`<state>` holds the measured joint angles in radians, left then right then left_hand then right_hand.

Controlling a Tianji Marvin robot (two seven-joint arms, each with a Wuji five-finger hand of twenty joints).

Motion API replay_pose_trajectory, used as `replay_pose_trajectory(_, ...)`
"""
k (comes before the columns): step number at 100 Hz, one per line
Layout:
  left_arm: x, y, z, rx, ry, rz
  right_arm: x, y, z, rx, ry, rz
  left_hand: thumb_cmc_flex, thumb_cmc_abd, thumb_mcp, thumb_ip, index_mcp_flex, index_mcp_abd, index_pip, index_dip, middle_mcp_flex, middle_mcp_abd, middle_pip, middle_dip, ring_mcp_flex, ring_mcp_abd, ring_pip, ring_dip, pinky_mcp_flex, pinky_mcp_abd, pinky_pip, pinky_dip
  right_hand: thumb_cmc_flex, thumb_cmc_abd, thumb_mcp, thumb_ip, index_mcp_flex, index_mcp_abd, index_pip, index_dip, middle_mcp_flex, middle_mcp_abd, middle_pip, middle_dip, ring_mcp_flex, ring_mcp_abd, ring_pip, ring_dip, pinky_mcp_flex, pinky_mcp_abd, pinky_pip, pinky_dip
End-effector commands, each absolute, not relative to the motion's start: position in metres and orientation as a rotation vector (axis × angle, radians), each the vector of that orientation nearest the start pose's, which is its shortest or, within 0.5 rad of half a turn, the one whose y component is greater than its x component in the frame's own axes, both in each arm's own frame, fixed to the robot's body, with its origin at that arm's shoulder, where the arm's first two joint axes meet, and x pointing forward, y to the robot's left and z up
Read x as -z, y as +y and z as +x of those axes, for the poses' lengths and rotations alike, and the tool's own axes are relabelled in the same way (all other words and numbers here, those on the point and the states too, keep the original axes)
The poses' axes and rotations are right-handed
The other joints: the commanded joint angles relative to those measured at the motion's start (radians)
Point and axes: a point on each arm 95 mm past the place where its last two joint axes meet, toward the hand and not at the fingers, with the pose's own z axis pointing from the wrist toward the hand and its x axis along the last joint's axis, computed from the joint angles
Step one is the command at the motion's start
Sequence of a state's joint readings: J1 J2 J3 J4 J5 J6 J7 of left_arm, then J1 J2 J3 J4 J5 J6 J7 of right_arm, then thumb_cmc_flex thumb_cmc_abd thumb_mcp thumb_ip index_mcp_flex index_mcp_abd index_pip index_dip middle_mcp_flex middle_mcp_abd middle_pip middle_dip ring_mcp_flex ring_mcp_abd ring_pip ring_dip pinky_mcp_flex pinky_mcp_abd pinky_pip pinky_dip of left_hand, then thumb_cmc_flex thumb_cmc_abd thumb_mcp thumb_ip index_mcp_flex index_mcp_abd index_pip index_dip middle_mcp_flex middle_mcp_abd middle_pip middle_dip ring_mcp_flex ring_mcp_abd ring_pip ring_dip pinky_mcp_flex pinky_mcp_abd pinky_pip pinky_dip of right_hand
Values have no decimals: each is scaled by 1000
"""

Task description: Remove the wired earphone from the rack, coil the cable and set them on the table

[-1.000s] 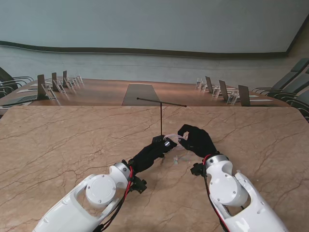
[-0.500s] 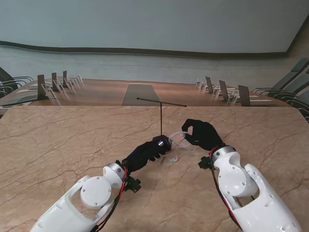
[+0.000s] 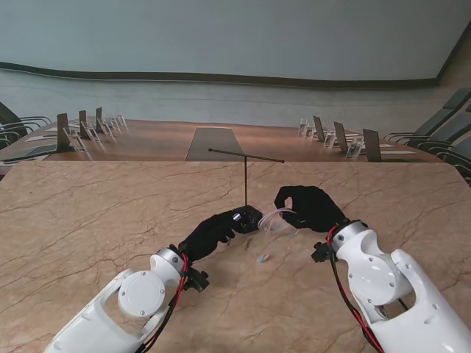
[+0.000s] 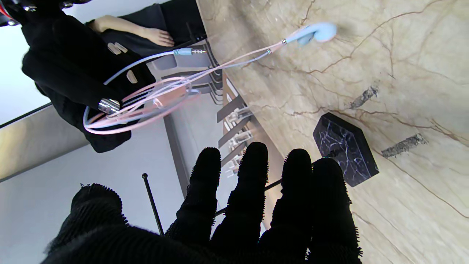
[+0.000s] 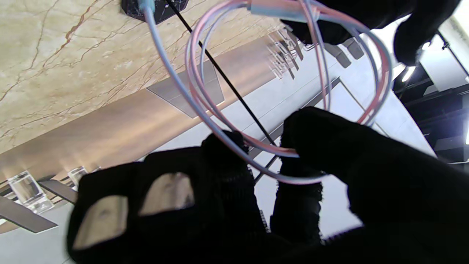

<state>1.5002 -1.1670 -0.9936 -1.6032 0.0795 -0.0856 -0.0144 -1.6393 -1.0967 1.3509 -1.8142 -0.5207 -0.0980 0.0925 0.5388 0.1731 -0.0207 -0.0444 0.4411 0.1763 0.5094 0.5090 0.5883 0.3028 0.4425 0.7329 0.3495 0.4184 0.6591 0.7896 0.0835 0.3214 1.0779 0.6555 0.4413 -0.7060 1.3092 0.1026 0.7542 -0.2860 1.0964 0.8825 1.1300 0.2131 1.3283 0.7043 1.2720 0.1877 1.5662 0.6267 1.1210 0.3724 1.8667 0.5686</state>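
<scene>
The wired earphone's cable [image 5: 285,110] is wound into several pink-and-pale-blue loops and held clear of the table. The right hand [image 3: 309,207] grasps the coil, with its fingers [image 5: 318,143] pinched on the loops. A strand leads from the coil to a pale-blue earbud [image 3: 263,258] hanging above the marble table [image 3: 96,213], nearer to me than the rack base. The plug [image 4: 187,51] hangs free beside the coil. The left hand [image 3: 213,232] is released, fingers extended and spread, holding nothing; it sits just beside the rack's black marble base [image 4: 344,148]. The rack [image 3: 245,176], a thin upright rod with a crossbar, stands bare between the two hands.
</scene>
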Motion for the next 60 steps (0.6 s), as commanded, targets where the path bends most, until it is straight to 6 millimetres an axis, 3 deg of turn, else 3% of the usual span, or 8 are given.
replay_pose_trajectory(1,331,-103,378,2218,1175,-2044,251,2,382,2490,-1638,-1859,19,20,-14,0,-1,-45,-39,-17,12,-5,-19,-8,13,17,-4,-12,-11,-7,5,3,16,24,110,76,119,-140,92,53,-34,98,71,3,16,57,96,7,53,-161,202,-92)
replay_pose_trajectory(26,332,-103,377,2196,1186,-2045,241,4,372,2501,-1672,-1751,22,18,-14,0,4,-50,-56,-29,9,-7,-18,-15,12,13,-2,-13,-13,-8,-5,-3,11,15,118,87,139,-135,81,67,-69,107,73,1,-26,62,99,-2,9,-161,185,-102)
replay_pose_trajectory(44,334,-106,376,2181,1209,-2046,233,6,365,2511,-1705,-1664,39,15,-10,1,-3,-59,-56,-29,0,-14,-24,-23,5,1,-16,-23,-24,-18,-26,-14,3,5,127,96,154,-138,61,74,-146,122,70,6,-101,71,77,7,-86,-156,140,-81)
replay_pose_trajectory(46,335,-106,376,2179,1210,-2046,232,6,365,2513,-1708,-1655,43,14,-9,2,-4,-59,-56,-29,-1,-15,-25,-25,5,0,-18,-24,-24,-18,-28,-15,2,4,129,96,157,-138,57,78,-161,124,71,4,-114,72,62,29,-101,-155,118,-40)
replay_pose_trajectory(54,336,-108,376,2171,1215,-2046,229,6,362,2513,-1724,-1625,60,13,-5,3,-6,-63,-56,-29,-3,-20,-26,-29,2,-4,-23,-28,-28,-22,-36,-19,2,-8,140,103,172,-132,53,67,-223,140,68,8,-175,82,29,46,-184,-153,77,-10)
replay_pose_trajectory(60,337,-109,376,2165,1227,-2047,227,6,361,2508,-1733,-1606,71,14,-5,2,-10,-65,-56,-30,-8,-24,-27,-31,1,-12,-25,-30,-31,-27,-42,-22,7,-31,157,103,185,-121,55,52,-294,157,43,31,-246,93,-30,112,-274,-157,4,92)
